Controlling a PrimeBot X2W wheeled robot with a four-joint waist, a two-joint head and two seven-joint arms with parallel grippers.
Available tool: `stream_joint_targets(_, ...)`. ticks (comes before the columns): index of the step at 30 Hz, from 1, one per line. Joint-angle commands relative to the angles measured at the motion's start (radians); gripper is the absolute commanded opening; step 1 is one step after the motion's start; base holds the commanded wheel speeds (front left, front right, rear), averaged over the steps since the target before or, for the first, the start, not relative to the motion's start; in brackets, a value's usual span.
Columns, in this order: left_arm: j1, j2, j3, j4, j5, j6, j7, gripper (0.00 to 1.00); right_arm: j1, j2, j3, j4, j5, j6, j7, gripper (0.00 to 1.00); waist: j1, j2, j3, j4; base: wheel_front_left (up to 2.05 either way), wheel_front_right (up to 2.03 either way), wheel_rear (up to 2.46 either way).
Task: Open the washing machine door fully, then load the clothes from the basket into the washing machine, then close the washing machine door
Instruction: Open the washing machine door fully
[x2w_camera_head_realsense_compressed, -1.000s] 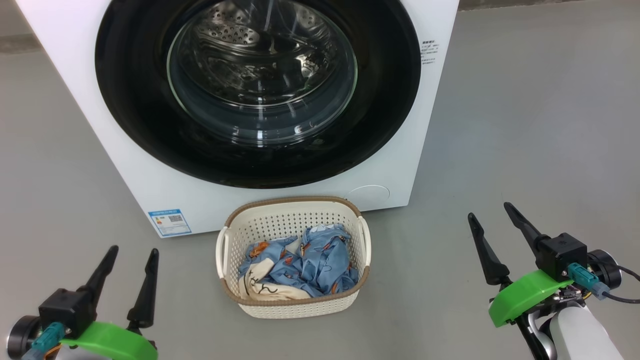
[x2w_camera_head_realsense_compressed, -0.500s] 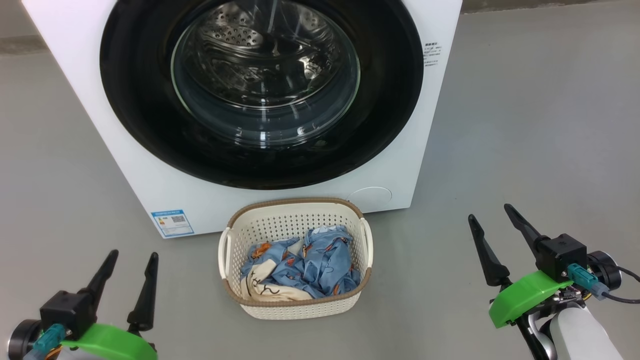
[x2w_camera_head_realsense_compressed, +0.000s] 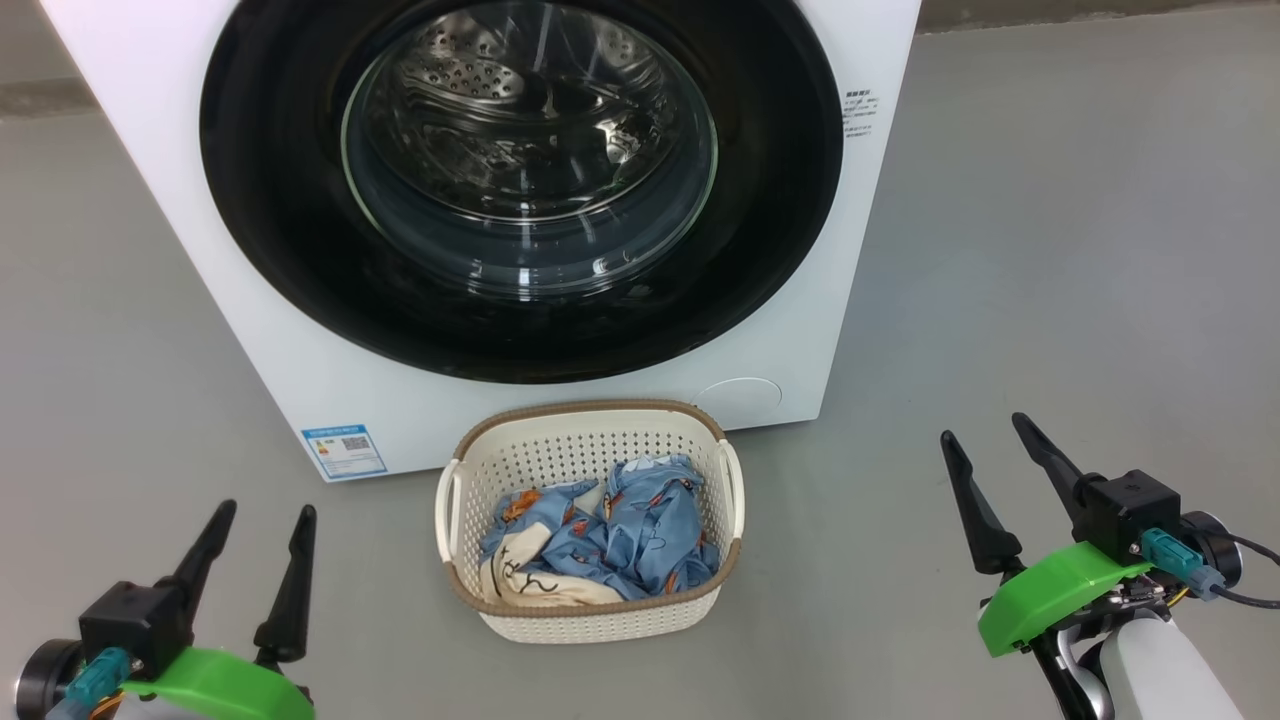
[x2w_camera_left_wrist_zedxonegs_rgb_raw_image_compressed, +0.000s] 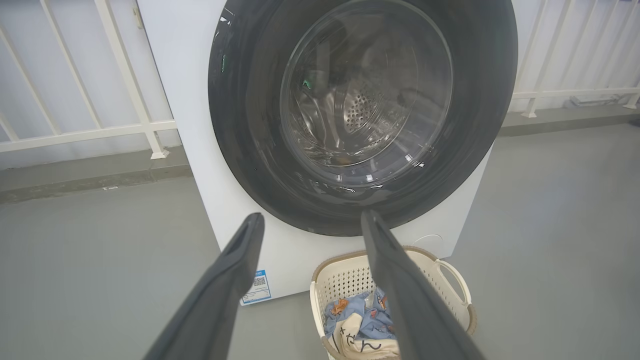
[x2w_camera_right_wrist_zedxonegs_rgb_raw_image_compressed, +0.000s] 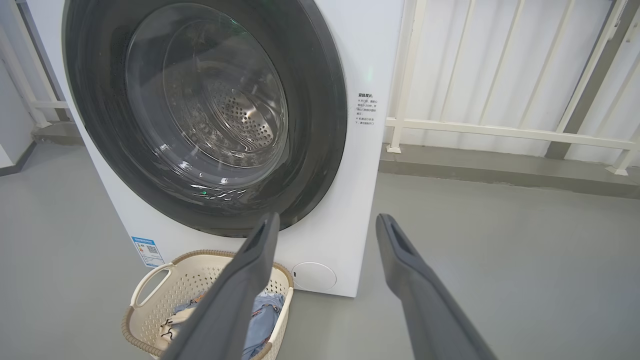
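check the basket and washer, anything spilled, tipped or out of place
Nothing stands out. The basket sits upright on the floor before the washing machine, the clothes all inside it, none spilled. The washing machine door looks shut.

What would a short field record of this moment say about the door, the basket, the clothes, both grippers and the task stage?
door: washing machine door shut, flush on the washing machine
basket: basket on the floor, in front of the machine, below the door
clothes: clothes bunched inside the basket
left gripper: left gripper open, empty, left of the basket
right gripper: right gripper open, empty, right of the basket
stage: door not yet opened
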Motion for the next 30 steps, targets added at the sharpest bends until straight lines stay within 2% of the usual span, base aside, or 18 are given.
stream_joint_targets(1, -0.041, 0.035, 0.036, -0.02, -0.01, -0.002, -0.013, 1.0, -0.029, -0.004, 0.017, -0.022, 0.012, 0.002, -0.012, 1.0, 0.0, 0.0, 0.001, 0.0, 0.0, 0.0, 0.0)
stream_joint_targets(30, -0.053, 0.035, 0.049, -0.003, -0.04, -0.002, -0.013, 1.0, -0.036, -0.002, 0.016, -0.016, 0.011, 0.002, -0.012, 1.0, 0.0, 0.0, 0.005, 0.005, 0.0, 0.0, 0.0)
